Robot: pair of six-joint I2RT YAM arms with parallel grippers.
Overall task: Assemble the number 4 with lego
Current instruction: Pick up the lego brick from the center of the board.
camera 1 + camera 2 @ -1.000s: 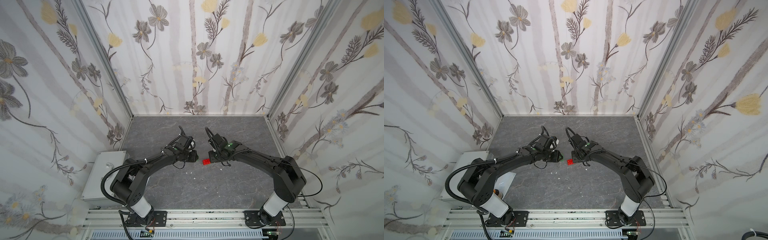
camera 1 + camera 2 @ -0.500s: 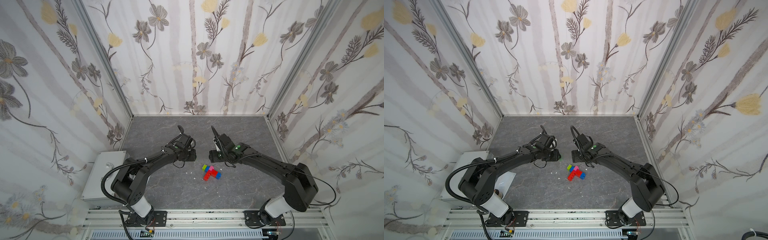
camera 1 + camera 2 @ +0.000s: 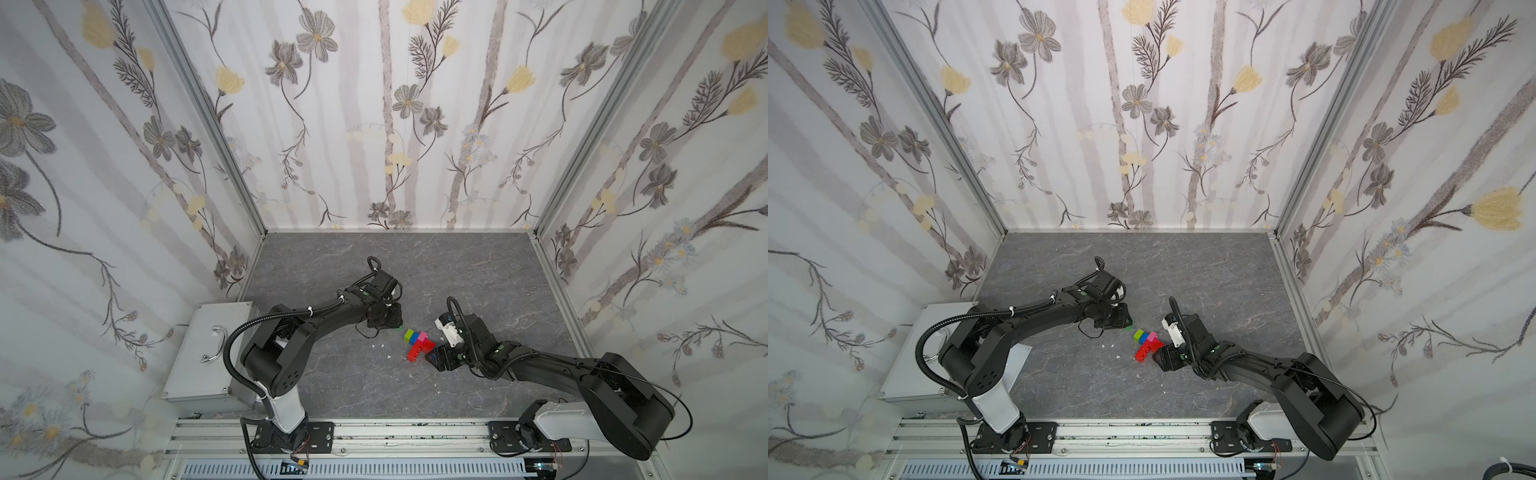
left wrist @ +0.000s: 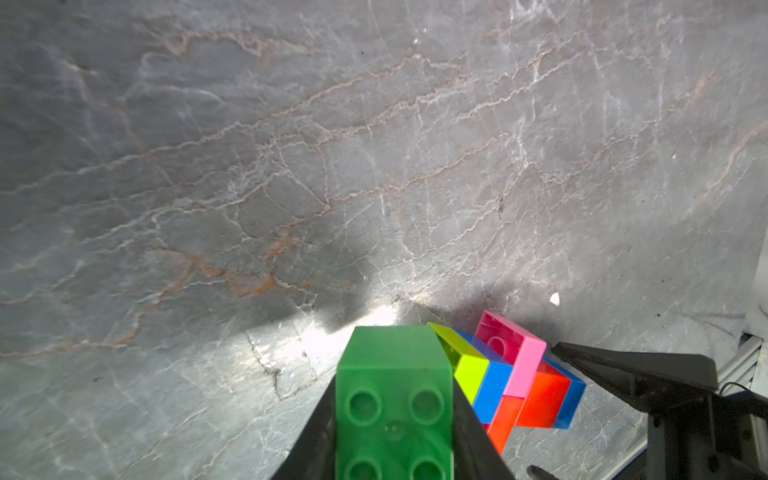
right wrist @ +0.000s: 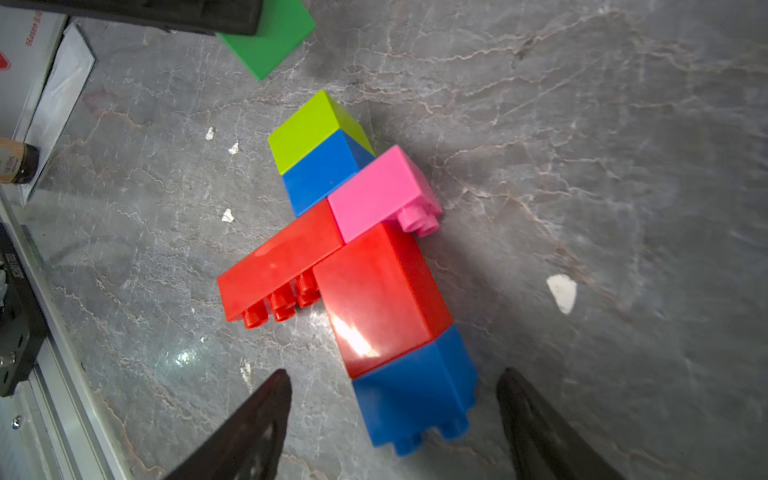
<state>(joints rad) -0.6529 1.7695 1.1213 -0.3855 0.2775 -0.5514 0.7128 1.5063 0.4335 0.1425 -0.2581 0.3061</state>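
Note:
The lego figure (image 3: 419, 345) (image 3: 1148, 344) lies flat mid-table, joined from lime (image 5: 307, 129), blue, pink (image 5: 374, 191), a long red (image 5: 282, 266), a red (image 5: 374, 291) and a blue end brick (image 5: 415, 395). My right gripper (image 5: 394, 376) (image 3: 434, 358) is open, its fingers (image 5: 257, 424) standing apart on either side of the blue end brick without touching it. My left gripper (image 4: 394, 378) (image 3: 392, 325) is shut on the dark green brick (image 4: 394, 399) (image 5: 270, 41), which hangs just beside the lime end, apart from the figure (image 4: 519, 374).
A grey metal box (image 3: 208, 353) sits at the left edge of the table. Small white scraps (image 3: 388, 356) lie near the figure. A small brown bottle (image 5: 12, 166) and white paper (image 5: 58, 95) lie by the aluminium rail (image 3: 374, 432) at the front.
My right gripper has opened, let the figure drop flat onto the table, and moved in around its blue end brick. The left arm with the green brick has barely moved.

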